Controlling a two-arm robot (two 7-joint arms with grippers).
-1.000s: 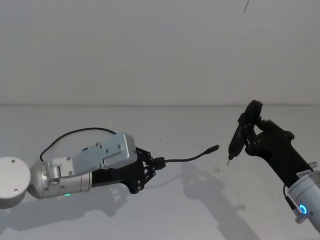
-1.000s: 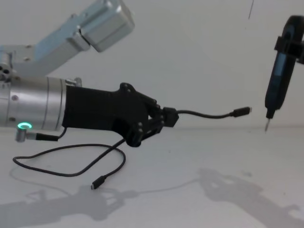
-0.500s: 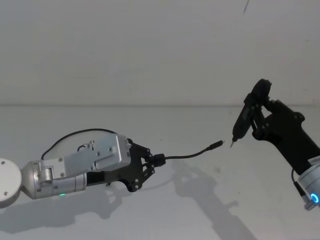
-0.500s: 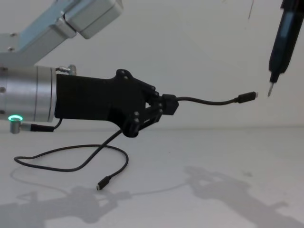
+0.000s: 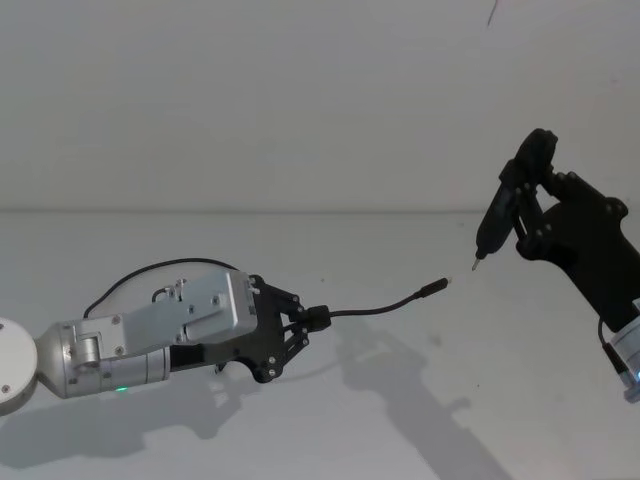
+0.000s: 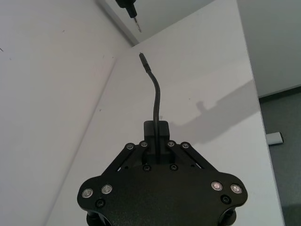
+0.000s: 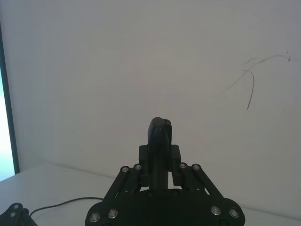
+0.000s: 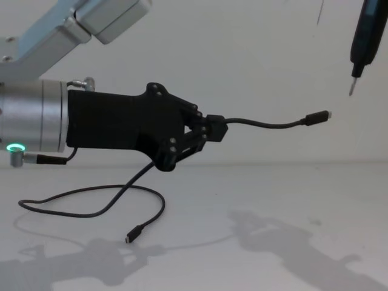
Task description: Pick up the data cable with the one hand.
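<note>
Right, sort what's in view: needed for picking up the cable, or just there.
Job: data cable, one end lifted; left gripper, shut on it.
Not the job: pen-shaped tool, held by the right gripper; white table.

The left gripper (image 5: 312,322) pointed forward-right, arm near level, fingers closed on the data cable (image 5: 385,310). The right gripper (image 5: 524,200) sat high, fingers closed on a pen-shaped tool (image 5: 493,228).

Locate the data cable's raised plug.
Chest view, right of centre: the data cable's plug hangs mid-air beyond the left gripper, just below-left of the pen-shaped tool.
</note>
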